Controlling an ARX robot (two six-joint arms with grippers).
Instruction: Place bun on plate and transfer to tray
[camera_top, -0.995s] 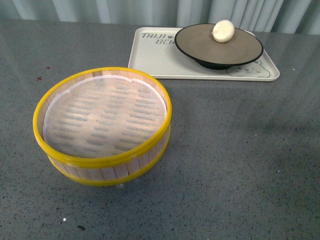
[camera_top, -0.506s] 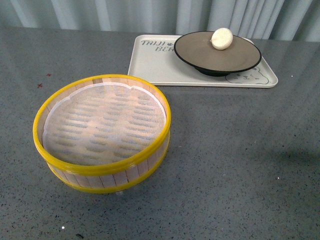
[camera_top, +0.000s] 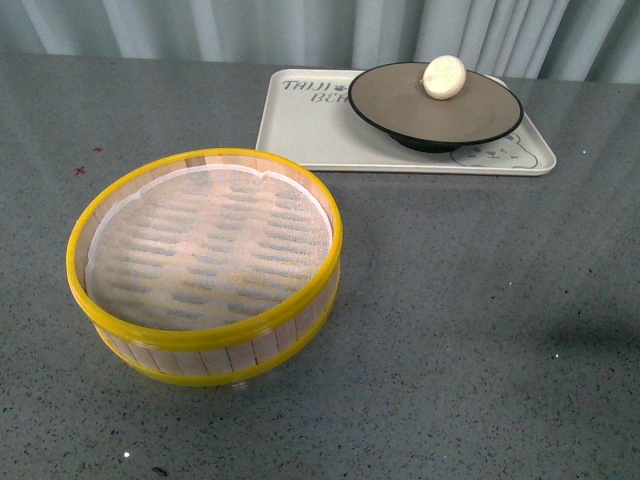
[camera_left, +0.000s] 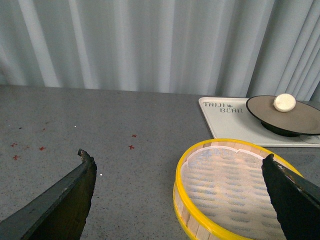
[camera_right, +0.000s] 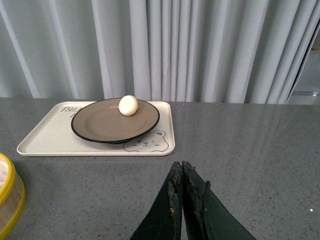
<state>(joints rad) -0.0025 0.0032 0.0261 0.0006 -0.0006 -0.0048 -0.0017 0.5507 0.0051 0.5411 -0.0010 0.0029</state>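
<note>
The cream-white bun (camera_top: 444, 77) lies on the brown black-rimmed plate (camera_top: 400, 100), which rests on the pale tray (camera_top: 300, 125) at the back of the grey table. The wrist views show the same: bun (camera_left: 285, 102) on plate (camera_left: 295, 117) on tray (camera_left: 225, 122), and bun (camera_right: 128, 105) on plate (camera_right: 100, 122) on tray (camera_right: 45, 140). Neither gripper appears in the front view. My left gripper (camera_left: 177, 160) is open, well back from the tray, with nothing held. My right gripper (camera_right: 179, 167) is shut and empty, over bare table short of the tray.
A yellow-rimmed bamboo steamer basket (camera_top: 205, 265) with a white liner stands at the front left of the table, and in the left wrist view this basket (camera_left: 235, 187) lies partly between the fingers. Small red marks (camera_left: 131, 147) dot the tabletop. Pale curtains hang behind the table.
From one second ago to half a second ago the front view shifted, so the tray and basket sit slightly lower in the picture. Since then nothing has moved.
</note>
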